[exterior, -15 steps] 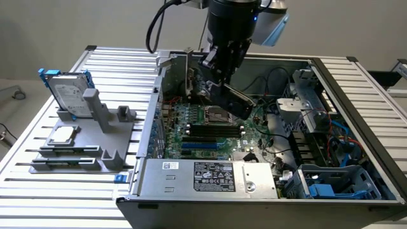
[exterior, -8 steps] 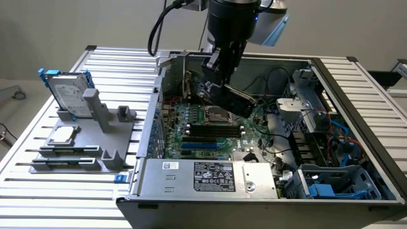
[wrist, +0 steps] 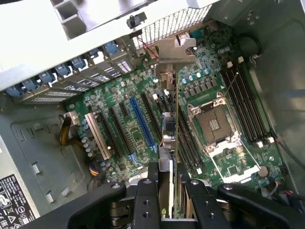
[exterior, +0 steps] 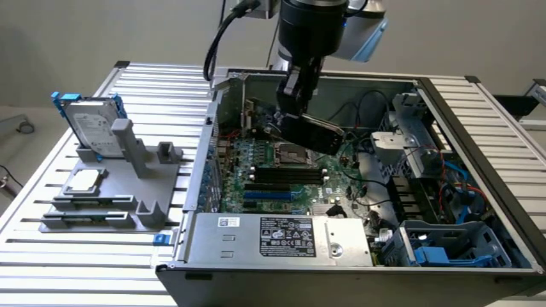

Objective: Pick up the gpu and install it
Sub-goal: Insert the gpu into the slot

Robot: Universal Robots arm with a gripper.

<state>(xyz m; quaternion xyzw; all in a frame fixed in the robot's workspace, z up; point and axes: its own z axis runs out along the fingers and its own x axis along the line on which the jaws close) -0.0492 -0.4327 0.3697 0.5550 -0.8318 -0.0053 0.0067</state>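
A ribbed metal counter [exterior: 85, 262] carries an open computer case [exterior: 477, 128], which lies on its side and takes up the middle and the exterior view's right. The robot arm [exterior: 311, 25] comes down into the case from twelve o'clock. At six o'clock inside the case sits the silver power supply [exterior: 282, 240] with its black label. Beyond it, toward the centre, lies the green motherboard [exterior: 265, 173]. At nine o'clock from the case stands a grey holder [exterior: 128, 185]; a hard drive [exterior: 89, 125] in a blue frame stands upright in its far end.

The graphics card [exterior: 314, 134] hangs tilted over the motherboard, at about one o'clock from the processor socket [exterior: 288, 153]. The gripper [exterior: 295, 105] pinches it, one finger pressed on each side. In the wrist view the gripper [wrist: 167, 186] holds the graphics card [wrist: 169, 133] edge-on, running between the long blue slot [wrist: 142, 125] and the processor socket [wrist: 213, 125]. Its silver bracket [wrist: 174, 50] is near the case's rear wall. Whether the card's edge touches the board cannot be told.

A small silver chip [exterior: 84, 181] lies flat on the holder.
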